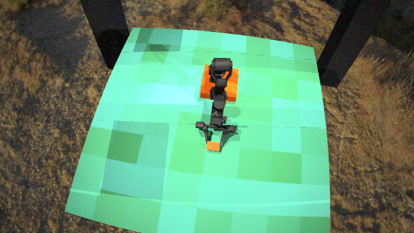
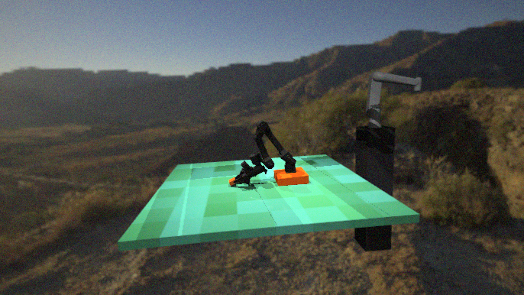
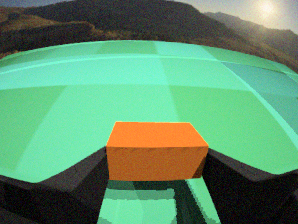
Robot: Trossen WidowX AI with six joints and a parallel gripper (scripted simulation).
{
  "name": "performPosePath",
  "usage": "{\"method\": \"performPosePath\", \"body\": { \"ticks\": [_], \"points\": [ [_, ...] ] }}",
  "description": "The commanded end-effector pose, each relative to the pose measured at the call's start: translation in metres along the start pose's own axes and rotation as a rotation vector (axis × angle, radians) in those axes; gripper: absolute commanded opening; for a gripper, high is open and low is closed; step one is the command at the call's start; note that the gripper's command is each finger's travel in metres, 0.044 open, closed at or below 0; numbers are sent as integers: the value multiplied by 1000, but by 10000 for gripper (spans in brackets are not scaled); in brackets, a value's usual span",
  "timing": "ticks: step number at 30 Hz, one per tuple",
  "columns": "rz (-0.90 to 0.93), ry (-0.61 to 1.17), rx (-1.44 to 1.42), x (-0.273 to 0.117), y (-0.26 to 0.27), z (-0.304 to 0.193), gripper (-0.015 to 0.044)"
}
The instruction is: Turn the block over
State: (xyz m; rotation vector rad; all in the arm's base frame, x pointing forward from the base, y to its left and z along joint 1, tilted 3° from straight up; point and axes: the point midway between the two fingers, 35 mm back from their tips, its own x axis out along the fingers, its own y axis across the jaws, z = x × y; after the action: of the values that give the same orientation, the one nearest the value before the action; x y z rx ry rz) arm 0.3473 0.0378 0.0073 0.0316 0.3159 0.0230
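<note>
1. The orange block is between the fingertips of the gripper, at or just above the tabletop; whether it touches the table cannot be told. Which of its sides is the marked one cannot be made out.
2. The fingers stand fairly wide apart, clamped on the block, one against each end of it. In the wrist view, two plain orange faces show, a lighter upper one and a darker one toward the camera.
3. The gripper slants down and outward, low over the table, which has a patchwork of green and turquoise patches.
4. Behind the gripper, the black arm rises to a bent joint and comes down to an orange base, well apart from the block.
5. Beyond the table's far edge in the top view stand two dark posts.
6. In the exterior view, a grey arm stands on a black pillar beside the table. Dry ground and brown hills lie farther out.
</note>
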Motion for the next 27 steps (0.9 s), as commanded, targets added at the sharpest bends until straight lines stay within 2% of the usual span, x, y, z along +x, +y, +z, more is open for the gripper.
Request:
{"method": "performPosePath", "body": {
  "ticks": [1, 18, 27],
  "points": [
    [-4, -1, -4, 0, 0, 0, 0],
    [-4, -1, -4, 0, 0, 0, 440],
    [-4, -1, -4, 0, 0, 0, 440]
  ]
}}
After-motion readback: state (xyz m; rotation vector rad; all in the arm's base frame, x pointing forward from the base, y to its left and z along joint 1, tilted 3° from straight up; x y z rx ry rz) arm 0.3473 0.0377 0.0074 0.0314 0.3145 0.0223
